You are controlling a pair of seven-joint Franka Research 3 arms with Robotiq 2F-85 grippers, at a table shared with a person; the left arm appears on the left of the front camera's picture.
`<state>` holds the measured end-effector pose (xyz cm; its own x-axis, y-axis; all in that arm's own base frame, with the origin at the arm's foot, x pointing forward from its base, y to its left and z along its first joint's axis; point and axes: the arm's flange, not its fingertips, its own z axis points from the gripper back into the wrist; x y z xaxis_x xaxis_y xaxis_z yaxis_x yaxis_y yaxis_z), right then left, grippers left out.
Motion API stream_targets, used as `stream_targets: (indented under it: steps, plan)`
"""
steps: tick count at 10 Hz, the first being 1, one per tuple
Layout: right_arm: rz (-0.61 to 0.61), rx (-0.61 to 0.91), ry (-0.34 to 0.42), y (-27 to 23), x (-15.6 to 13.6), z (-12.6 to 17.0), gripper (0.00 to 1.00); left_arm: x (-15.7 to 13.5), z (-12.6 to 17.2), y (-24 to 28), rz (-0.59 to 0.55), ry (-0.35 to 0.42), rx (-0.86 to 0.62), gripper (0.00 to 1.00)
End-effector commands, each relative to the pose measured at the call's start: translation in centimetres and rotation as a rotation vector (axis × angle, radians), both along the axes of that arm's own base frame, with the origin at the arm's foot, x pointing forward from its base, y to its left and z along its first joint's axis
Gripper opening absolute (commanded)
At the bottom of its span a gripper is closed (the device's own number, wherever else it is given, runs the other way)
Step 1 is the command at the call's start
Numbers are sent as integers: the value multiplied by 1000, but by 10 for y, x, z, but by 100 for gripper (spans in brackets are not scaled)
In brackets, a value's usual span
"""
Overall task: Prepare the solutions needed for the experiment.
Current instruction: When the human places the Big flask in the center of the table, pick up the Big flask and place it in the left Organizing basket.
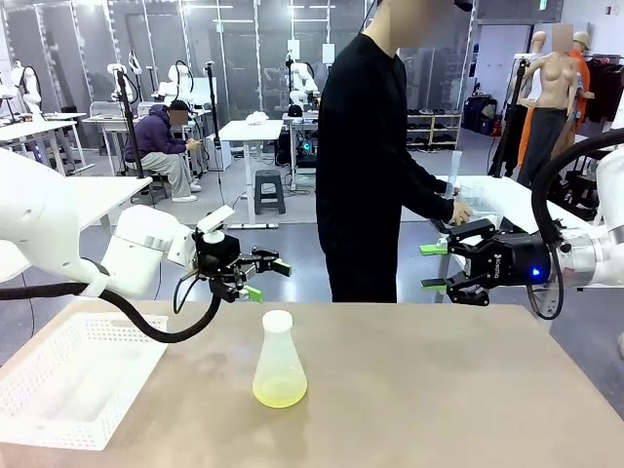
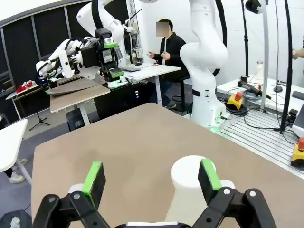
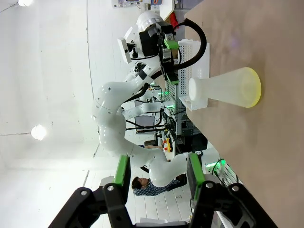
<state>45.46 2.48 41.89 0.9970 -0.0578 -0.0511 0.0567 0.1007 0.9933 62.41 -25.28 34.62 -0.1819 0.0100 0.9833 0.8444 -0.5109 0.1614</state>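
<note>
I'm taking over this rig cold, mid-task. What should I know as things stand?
Left gripper: open, empty, hovering up and left of the cap.
Right gripper: open, empty, in the air over the table's far right edge.
Solution: shallow yellow-green layer in the capped flask, upright mid-table.
Done: nothing gripped yet.
Left: probably grasping the flask; further steps unclear.
</note>
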Motion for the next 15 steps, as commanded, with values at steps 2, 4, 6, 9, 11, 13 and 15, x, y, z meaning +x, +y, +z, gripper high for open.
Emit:
stream_targets:
  steps: [2,4,6,9,11,13,15]
  plan:
    - [6,-3,-2,-1,-1,1,61,17,-6,1,-17,28,18,100]
    - [6,-3,-2,-1,-1,1,61,23,-17,6,-59,70,29,100]
    - [6,-3,-2,-1,-1,1,61,27,-23,11,-115,121,46,100]
    - [6,-3,-2,-1,-1,1,61,32,-40,6,-173,183,58,100]
    - [6,-3,-2,-1,-1,1,61,29,-55,5,-189,199,69,100]
    - [6,-3,-2,-1,-1,1,61,21,-61,4,-189,183,76,100]
    - [6,-3,-2,-1,-1,1,61,9,-69,0,-197,186,77,100]
